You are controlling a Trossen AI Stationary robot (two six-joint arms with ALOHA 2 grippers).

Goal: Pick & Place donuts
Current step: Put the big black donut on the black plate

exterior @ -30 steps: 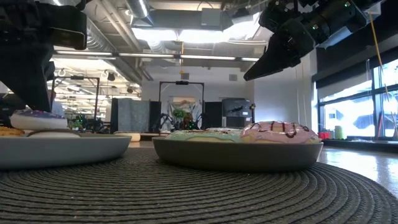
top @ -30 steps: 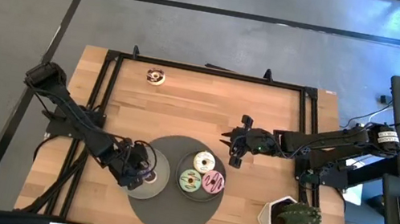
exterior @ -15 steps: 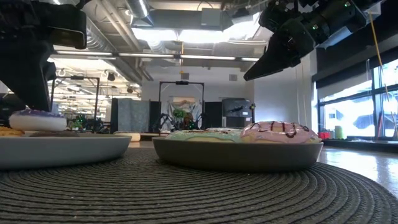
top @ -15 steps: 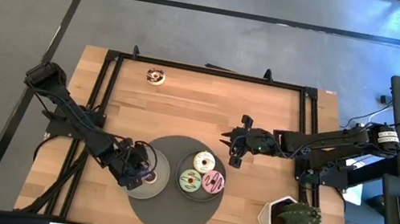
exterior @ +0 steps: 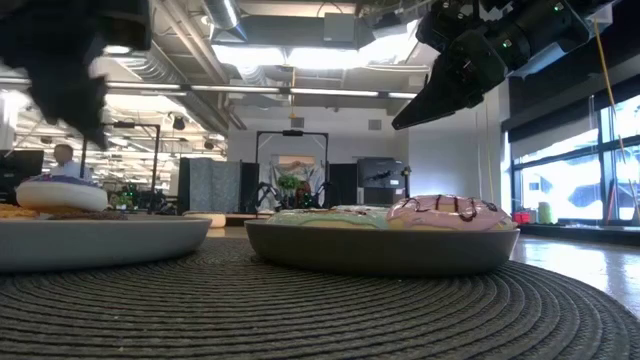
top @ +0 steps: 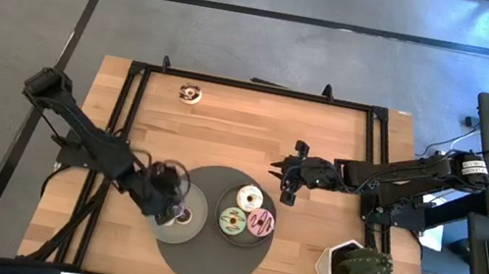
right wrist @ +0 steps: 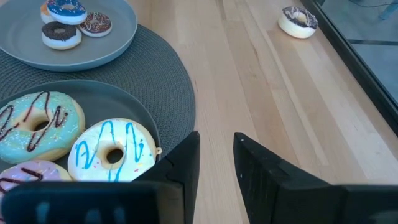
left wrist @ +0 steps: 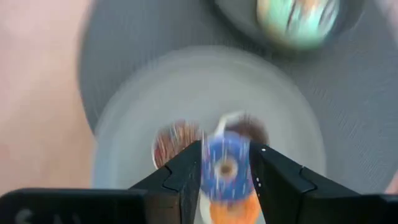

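On the left grey plate [top: 200, 207] a purple-blue donut [left wrist: 225, 167] lies on top of small orange, brown and dark donuts. My left gripper [left wrist: 227, 148] hangs open just above it, one finger on either side, clear of it in the low view [exterior: 70, 80]. The right grey plate [right wrist: 147, 116] holds a cream donut [right wrist: 112, 149], a green one [right wrist: 37, 127] and a pink one [top: 261, 222]. My right gripper [top: 285, 179] waits open and empty in the air beside that plate. One dark-and-white donut [top: 191, 94] lies alone at the table's far edge.
Both plates rest on a round dark woven mat [top: 204, 262] near the table's front. A white pot with a green plant [top: 350, 266] stands at the near right corner. Bare wood lies between the mat and the far edge. A person [exterior: 62, 160] shows in the room behind.
My left gripper has let go of the purple-blue donut and risen off it, drifting a little toward the table's far edge. The donut has sunk slightly onto the small donuts on the left plate and stays there.
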